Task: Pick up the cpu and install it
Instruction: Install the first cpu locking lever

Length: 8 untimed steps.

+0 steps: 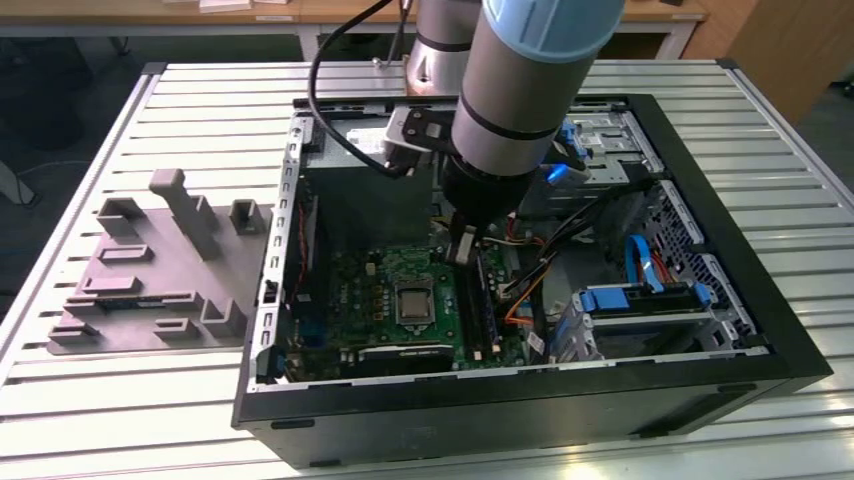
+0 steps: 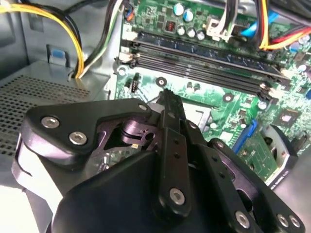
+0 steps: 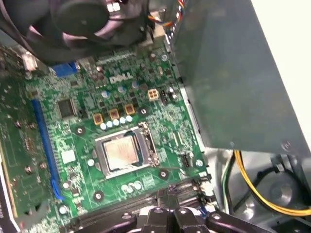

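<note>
Cpu (image 3: 120, 151) sits in motherboard (image 3: 73, 126) socket; gripper (image 1: 462, 247) hovers nearby.

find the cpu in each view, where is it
Exterior view: the cpu sits in its socket mid-motherboard, below the gripper.
First wrist view: cpu lies inside the socket's metal frame, centre of the board.
Second wrist view: I cannot make it out; the gripper blocks that area.
Shared landmark: the long dark memory slots.
</note>
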### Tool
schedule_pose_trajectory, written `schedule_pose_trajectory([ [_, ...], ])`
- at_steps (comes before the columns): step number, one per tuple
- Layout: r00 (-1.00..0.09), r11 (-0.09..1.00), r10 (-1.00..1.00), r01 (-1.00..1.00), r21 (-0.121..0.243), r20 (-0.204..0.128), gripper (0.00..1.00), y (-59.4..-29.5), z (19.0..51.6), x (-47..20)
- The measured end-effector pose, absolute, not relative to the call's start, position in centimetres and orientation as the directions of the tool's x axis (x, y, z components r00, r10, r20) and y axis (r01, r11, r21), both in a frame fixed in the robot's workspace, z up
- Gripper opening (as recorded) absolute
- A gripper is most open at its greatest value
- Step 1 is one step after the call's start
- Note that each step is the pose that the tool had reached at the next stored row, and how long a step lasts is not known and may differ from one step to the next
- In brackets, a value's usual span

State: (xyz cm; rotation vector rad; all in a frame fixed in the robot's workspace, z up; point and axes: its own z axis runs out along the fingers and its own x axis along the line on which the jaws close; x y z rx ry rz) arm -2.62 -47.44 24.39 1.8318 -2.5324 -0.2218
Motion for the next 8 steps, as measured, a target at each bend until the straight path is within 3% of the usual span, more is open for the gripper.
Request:
schedule_pose_trajectory([
  [8,-0.316,0.306,-0.946,-0.944,0.119,-0.076,0.11,-45.6,24.2,-2.3],
])
